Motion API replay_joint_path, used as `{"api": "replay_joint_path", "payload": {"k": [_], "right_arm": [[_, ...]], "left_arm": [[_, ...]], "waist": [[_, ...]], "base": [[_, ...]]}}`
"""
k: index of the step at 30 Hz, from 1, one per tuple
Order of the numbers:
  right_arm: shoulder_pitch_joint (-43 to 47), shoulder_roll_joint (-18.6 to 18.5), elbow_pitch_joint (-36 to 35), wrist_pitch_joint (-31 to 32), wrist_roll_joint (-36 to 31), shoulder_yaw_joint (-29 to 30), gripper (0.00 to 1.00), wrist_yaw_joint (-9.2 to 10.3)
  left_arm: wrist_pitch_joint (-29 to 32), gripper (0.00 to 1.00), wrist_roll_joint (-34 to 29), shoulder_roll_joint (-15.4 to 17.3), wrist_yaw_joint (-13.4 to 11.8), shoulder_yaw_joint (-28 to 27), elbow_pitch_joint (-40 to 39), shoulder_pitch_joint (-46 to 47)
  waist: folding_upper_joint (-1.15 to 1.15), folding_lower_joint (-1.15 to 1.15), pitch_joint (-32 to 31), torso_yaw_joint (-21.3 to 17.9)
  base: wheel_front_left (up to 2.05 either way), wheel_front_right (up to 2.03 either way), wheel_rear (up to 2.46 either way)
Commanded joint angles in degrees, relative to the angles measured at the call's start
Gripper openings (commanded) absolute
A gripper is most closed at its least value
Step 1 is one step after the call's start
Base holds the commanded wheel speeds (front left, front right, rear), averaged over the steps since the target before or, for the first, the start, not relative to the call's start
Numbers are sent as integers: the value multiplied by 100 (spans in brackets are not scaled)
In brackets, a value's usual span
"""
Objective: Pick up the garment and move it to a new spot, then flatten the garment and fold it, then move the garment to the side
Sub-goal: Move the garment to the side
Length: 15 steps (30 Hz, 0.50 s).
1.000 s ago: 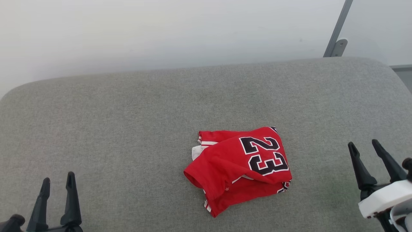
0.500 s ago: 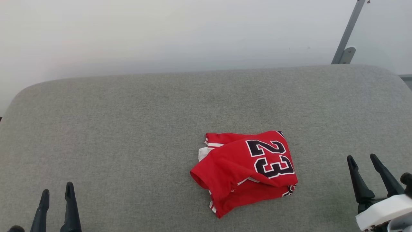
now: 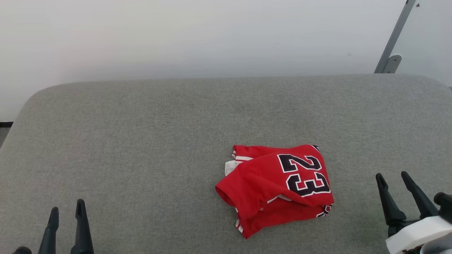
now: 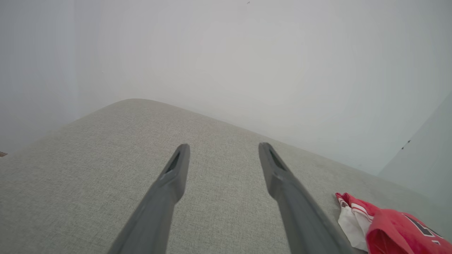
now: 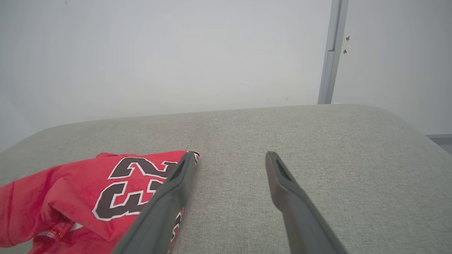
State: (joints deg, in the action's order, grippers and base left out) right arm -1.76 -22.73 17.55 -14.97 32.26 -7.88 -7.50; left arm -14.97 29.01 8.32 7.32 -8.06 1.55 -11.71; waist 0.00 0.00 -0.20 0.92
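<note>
Spread wide and empty at the left gripper (image 3: 67, 208) and the right gripper (image 3: 391, 175), low at the near corners, sunk slightly in the head view. Shifted only with the camera, so no true move of the garment (image 3: 275, 187): lying free, loosely doubled over, right of centre on the grey cushion (image 3: 141, 141), as likely a heap to flatten as a rough fold set aside. Bare room left and far; rounded edge closer on the right.

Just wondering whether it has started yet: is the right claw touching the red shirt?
Apart. In the head view a strip of bare grey cushion lies between the right gripper and the garment.
</note>
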Motion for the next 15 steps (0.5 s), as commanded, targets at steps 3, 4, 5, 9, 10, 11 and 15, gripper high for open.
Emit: {"api": "replay_joint_path", "payload": {"k": [3, 4, 5, 9, 10, 11, 15], "right_arm": [[19, 24, 2, -24, -22, -28, 100, 2], [17, 26, 5, -24, -16, -34, 100, 2], [16, 25, 8, -24, -8, -46, 100, 1], [1, 14, 28, -24, 30, -97, 100, 1], [-8, 1, 35, -24, 40, -117, 100, 2], [-10, -13, 66, -24, 66, -166, 100, 1], [-120, -91, 196, -13, 215, -404, 100, 2]], "left_arm": [[-26, 100, 6, -11, 21, 5, 13, 53], [-26, 100, 12, -15, 21, 3, 13, 56], [-26, 100, 17, -16, 21, -3, 13, 58], [-26, 100, 5, -17, 21, 26, 15, 67], [-26, 100, -8, -11, 21, 34, 17, 68], [-26, 100, -25, -6, 21, 47, 20, 71], [-26, 100, -92, 6, 21, 87, 38, 88]], "waist": [[0, 0, -3, 12], [0, 0, -5, 15], [0, 0, -6, 17], [0, 0, -4, 21], [0, 0, -2, 19], [0, 0, 1, 19], [0, 0, 13, 22]], "base": [[0, 0, 0], [0, 0, 0], [0, 0, 0], [0, 0, 0], [0, 0, 0], [0, 0, 0], [0, 0, 0]]}}
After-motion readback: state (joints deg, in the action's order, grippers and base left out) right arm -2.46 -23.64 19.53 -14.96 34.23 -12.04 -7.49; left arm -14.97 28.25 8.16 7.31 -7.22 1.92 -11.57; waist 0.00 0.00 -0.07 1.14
